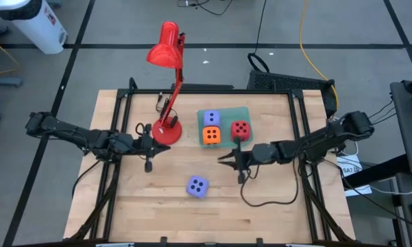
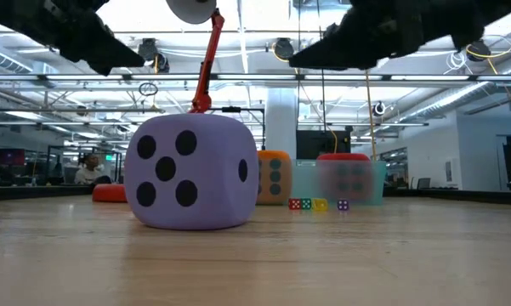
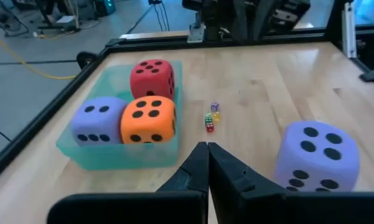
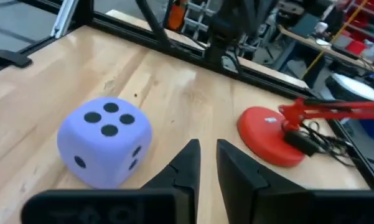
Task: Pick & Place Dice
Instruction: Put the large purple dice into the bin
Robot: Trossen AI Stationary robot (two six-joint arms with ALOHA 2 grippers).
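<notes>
High view: pale wooden table (image 1: 260, 213) on a grey floor crossed by dark lines, yellow cable at the rear; red desk lamp (image 1: 168, 89) on the table's left half; green tray (image 1: 225, 112) holding a lavender die (image 1: 212, 119), orange die (image 1: 211, 135) and red die (image 1: 240, 129); second lavender die (image 1: 197, 186) alone on bare wood nearer the front edge; left end effector (image 1: 148, 146) beside the lamp base, right end effector (image 1: 233, 157) just in front of the tray, both empty and above the table. Low view: lone lavender die (image 2: 190, 172) large in the foreground, five pips facing; behind it an open hall with ceiling pipes and lights, a seated person far left; also here, tiny coloured dice (image 2: 317, 204) on the wood in front of the tray, not discernible from above. Left wrist view: left end effector (image 3: 207, 163) fingers pressed together, gripping nothing; tray with three dice ahead, small specks between tray and lone die. Right wrist view: right end effector (image 4: 206, 163) parted by a narrow gap, nothing between; lone die and lamp base ahead.
</notes>
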